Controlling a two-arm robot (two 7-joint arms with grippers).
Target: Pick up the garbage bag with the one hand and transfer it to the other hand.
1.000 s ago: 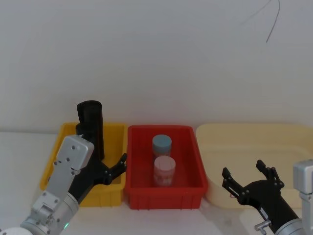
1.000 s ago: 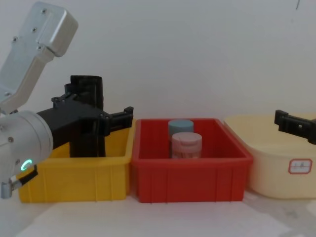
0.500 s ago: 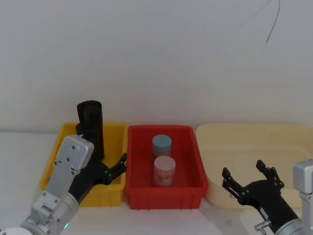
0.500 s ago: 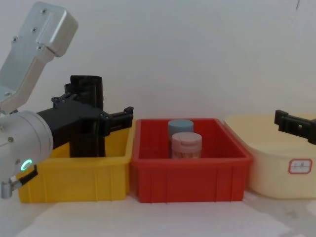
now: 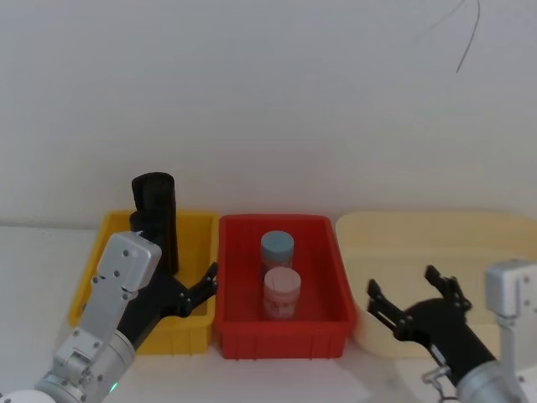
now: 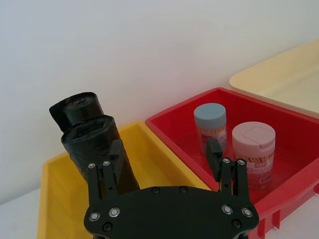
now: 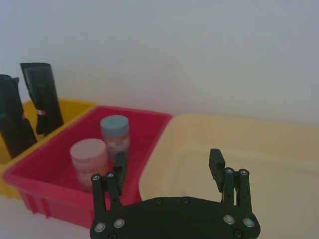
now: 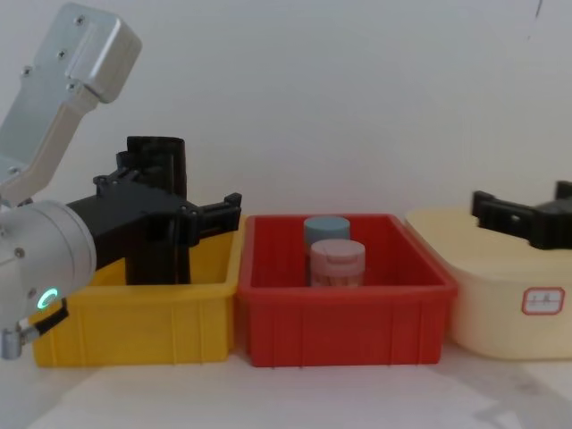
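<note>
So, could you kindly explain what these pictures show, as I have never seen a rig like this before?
This is a robot with two arms, each ending in a two-fingered gripper. One picture comes from a camera on its head, looking down. Another comes from its chest, looking across the table. The other two come from its wrists, looking out past the black fingers. On the table a yellow bin, a red bin and a cream tub stand in a row. The yellow bin holds the garbage bag, a black roll, with a second black roll close by it. The red bin holds a blue-lidded jar and a pink-lidded jar. Nothing is held. The left gripper is open over the yellow bin, close to the bag, and the right gripper is open near the cream tub.
</note>
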